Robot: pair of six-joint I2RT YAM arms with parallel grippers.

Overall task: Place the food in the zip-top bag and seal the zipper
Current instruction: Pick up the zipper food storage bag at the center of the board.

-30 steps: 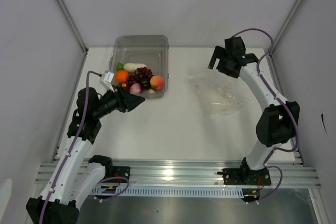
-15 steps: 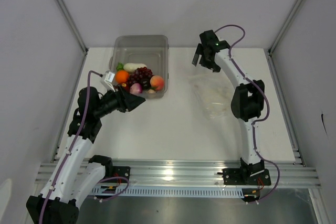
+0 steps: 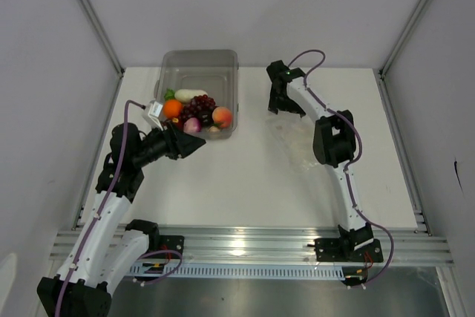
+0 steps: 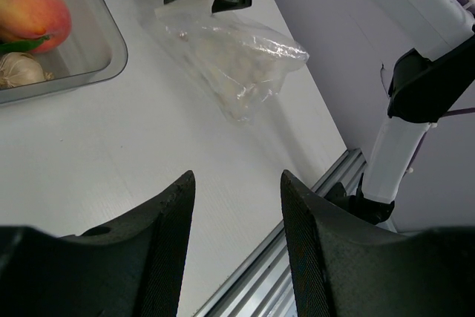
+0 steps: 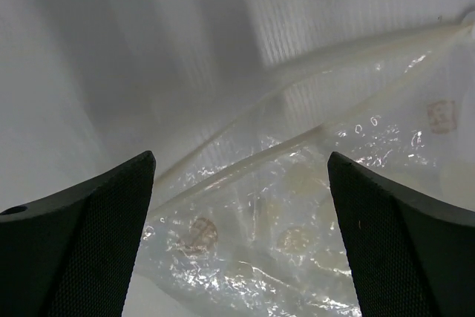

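The food (image 3: 197, 109) all sits in the bin (image 3: 236, 87), none of it bagged. To the bin's right the bag (image 3: 306, 141) lies flat. The right gripper (image 5: 237, 235) hangs over the bag's end nearest the bin, jaws spread wide and empty, probably lining up on the zipper (image 5: 245, 165) to lift the mouth. The left gripper (image 4: 237, 191) waits at the bin's near corner, half spread and empty, likely ready to fetch food.
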